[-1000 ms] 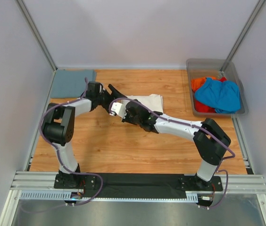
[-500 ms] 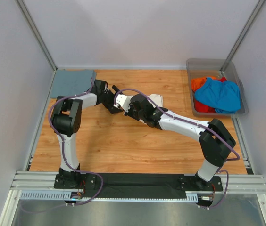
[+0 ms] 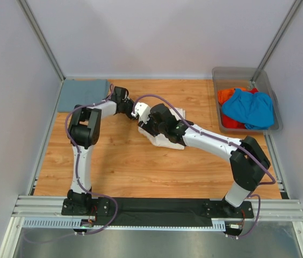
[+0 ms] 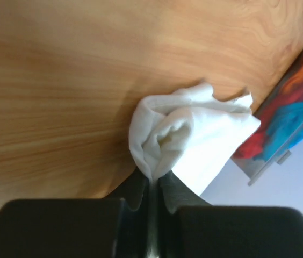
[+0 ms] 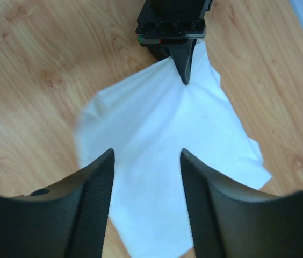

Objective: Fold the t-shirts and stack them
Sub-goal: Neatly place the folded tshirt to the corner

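Observation:
A cream-white t-shirt (image 3: 168,140) lies mostly spread out on the wooden table, partly hidden under my right arm. My left gripper (image 4: 152,178) is shut on a bunched edge of the white t-shirt (image 4: 189,134). In the right wrist view that left gripper (image 5: 185,78) pinches the far corner of the white t-shirt (image 5: 162,129). My right gripper (image 5: 146,153) hovers open just above the cloth and holds nothing. In the top view the left gripper (image 3: 132,109) and right gripper (image 3: 147,128) stand close together at the shirt's left end. A folded grey-blue t-shirt (image 3: 83,94) lies at the back left.
A clear grey plastic bin (image 3: 269,86) at the back right holds a bright blue t-shirt (image 3: 248,108) and an orange-red one (image 3: 226,95). The bin (image 4: 261,169) also shows at the right of the left wrist view. Walls and metal posts enclose the table.
My left gripper has moved in and shut on the white shirt's edge. My right gripper has opened and let the cloth go, and the shirt now lies spread beneath it.

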`<state>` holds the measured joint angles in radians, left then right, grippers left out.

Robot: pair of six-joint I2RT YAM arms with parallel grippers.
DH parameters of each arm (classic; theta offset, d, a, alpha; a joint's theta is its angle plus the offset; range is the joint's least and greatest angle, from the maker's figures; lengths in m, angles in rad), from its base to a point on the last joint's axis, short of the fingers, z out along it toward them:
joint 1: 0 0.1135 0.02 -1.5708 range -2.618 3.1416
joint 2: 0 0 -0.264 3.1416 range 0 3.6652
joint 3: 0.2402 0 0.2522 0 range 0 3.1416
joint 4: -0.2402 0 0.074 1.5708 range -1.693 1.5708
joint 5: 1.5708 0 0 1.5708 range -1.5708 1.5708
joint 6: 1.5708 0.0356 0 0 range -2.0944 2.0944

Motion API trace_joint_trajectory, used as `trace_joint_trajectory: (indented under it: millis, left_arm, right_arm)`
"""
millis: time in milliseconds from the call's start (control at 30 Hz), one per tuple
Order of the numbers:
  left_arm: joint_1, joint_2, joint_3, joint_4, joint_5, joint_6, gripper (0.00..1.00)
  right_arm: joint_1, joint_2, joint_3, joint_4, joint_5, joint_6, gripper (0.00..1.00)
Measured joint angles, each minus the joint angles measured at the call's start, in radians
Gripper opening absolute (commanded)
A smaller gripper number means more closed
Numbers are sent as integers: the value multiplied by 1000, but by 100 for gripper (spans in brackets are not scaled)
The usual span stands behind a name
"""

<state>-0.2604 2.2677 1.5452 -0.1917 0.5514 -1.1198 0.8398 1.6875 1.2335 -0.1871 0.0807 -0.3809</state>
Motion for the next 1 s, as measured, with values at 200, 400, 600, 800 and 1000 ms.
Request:
trace_joint_trajectory:
  millis: [200, 400, 600, 800, 1000]
  left_arm:
    - [0, 13, 228, -263, -94, 261, 0]
    - [26, -17, 449, -571, -285, 567, 0]
    - [69, -54, 591, -743, -529, 813, 0]
    - [107, -56, 718, -760, -682, 969, 0]
    - [122, -56, 807, -728, -753, 1054, 0]
  right_arm:
    - [-8, -102, 13, -95, 73, 77, 70]
    - [-42, -374, -81, -203, 182, 141, 73]
    - [-51, -549, -177, -259, 225, 214, 73]
    - [-51, -542, -225, -294, 224, 267, 73]
    - [-51, -528, -234, -297, 224, 274, 73]
